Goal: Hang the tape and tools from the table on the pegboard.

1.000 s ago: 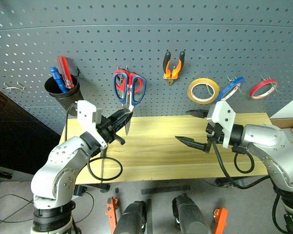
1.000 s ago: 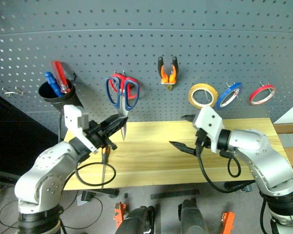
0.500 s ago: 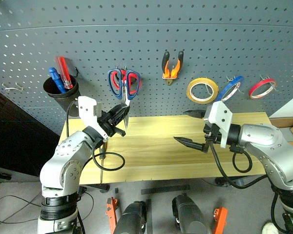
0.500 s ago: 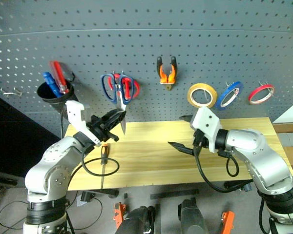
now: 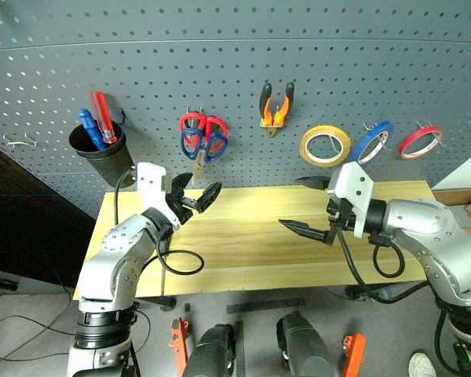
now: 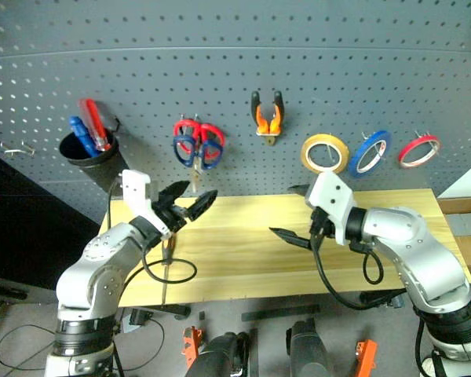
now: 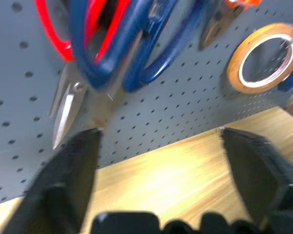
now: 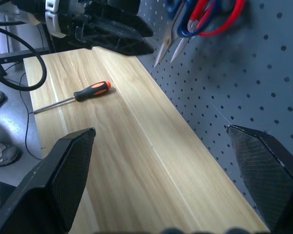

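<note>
**Scissors up, screwdriver left**

Farthest left on the pegboard [image 5: 243, 47], a black cup [image 5: 102, 151] holds a red and a blue screwdriver. Next along, just above and beyond the left jaws [image 5: 198, 197], the blue-grey scissors [image 5: 202, 144] hang over a red-handled pair; in the blurred left wrist view I cannot tell which hook carries which, though both seem to share one spot. The left jaws stand wide and hold nothing, clear of the blades.

Below and just behind those jaws, the orange-and-black screwdriver [image 8: 73, 96] lies on the table [image 5: 251, 251], apparently the one tool not yet hung.

Between the two arms, up on the board, hang the pliers [image 5: 276, 110]. Above the right jaws [image 5: 306, 206], which gape wide and empty over the table, hangs the yellow tape [image 5: 326, 146], then a blue ring [image 5: 372, 142] and a red ring [image 5: 421, 142].

By my reckoning, three of four items are done.
</note>
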